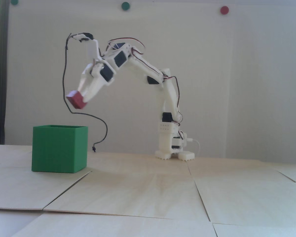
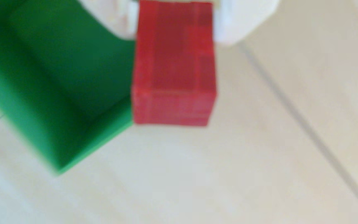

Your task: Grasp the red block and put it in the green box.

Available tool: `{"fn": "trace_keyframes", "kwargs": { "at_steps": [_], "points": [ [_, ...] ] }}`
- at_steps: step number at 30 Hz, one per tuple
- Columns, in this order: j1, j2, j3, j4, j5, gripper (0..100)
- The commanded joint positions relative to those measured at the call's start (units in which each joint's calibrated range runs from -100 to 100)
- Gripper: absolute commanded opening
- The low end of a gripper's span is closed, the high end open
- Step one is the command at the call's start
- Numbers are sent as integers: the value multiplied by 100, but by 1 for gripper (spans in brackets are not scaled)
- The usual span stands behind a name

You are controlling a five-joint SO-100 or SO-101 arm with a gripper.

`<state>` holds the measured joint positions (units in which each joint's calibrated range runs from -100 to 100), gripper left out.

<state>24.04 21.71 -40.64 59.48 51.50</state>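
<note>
Half done: grasp finished, fingers [image 1: 82, 98] clamped on the red block [image 1: 75, 99], held in the air above the green box [image 1: 59, 149], near its right edge. Left: shift over the opening, let go. Bench [image 1: 162, 192] otherwise bare; wrist view blurred.

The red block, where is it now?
In the fixed view, the red block hangs in the claw, in the air above the green box, near its right side.
</note>
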Motion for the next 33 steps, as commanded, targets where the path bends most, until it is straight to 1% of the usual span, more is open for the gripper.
{"fn": "trace_keyframes", "kwargs": {
  "at_steps": [1,5,9,11,13,16,18,19,21,23,24,28,29,30,33],
  "points": [
    [190,-169,-541,-544,9,2],
    [262,-169,-541,-814,14,2],
    [246,-177,-541,-763,-7,4],
    [238,-177,-541,-746,-7,12],
    [246,-177,-541,-746,-7,28],
    [254,-177,-532,-746,19,46],
    [254,-177,-532,-754,19,50],
    [254,-177,-532,-754,19,50],
    [254,-177,-532,-754,19,49],
    [254,-177,-532,-754,19,41],
    [254,-185,-532,-754,19,35],
    [254,-201,-532,-746,-28,0],
    [254,-217,-523,-721,-28,1],
    [254,-280,-523,-653,-28,4],
    [238,-706,-124,-232,-28,2]
  ]
}}
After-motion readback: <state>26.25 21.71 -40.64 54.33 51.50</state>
